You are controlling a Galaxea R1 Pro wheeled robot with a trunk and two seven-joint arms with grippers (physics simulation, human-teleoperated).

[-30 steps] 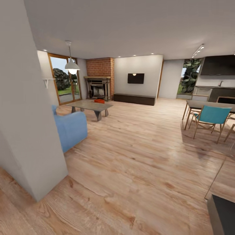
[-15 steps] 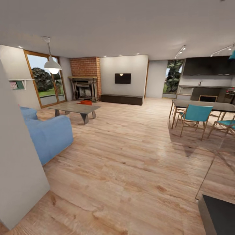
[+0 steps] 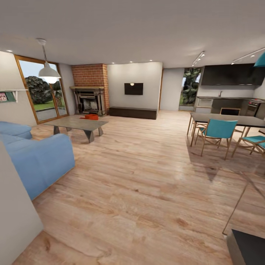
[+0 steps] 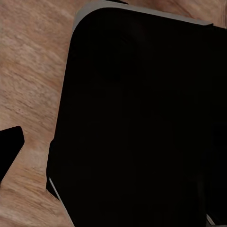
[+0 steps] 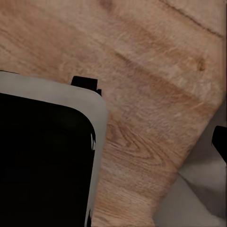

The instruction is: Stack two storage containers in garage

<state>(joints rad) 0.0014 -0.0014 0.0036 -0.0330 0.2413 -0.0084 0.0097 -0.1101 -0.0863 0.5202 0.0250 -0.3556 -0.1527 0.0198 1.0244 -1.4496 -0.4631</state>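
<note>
An orange-red storage container sits on the floor behind the low grey coffee table at the far left of the living room, in front of the red-brick fireplace. From here I cannot tell whether it is one bin or two. It is far from me. In the left wrist view one dark fingertip shows over wood planks beside my black base. In the right wrist view another dark fingertip shows at the frame's edge. The garage is out of view.
A blue sofa stands near left, with a white wall corner beside it. A dining table with teal chairs is at the right. Open wood-plank floor stretches ahead. A dark cabinet corner is near right.
The camera has moved forward and turned, so the white wall corner has slid off to the left. More of the sofa and dining area shows. Nothing in the room itself has moved.
</note>
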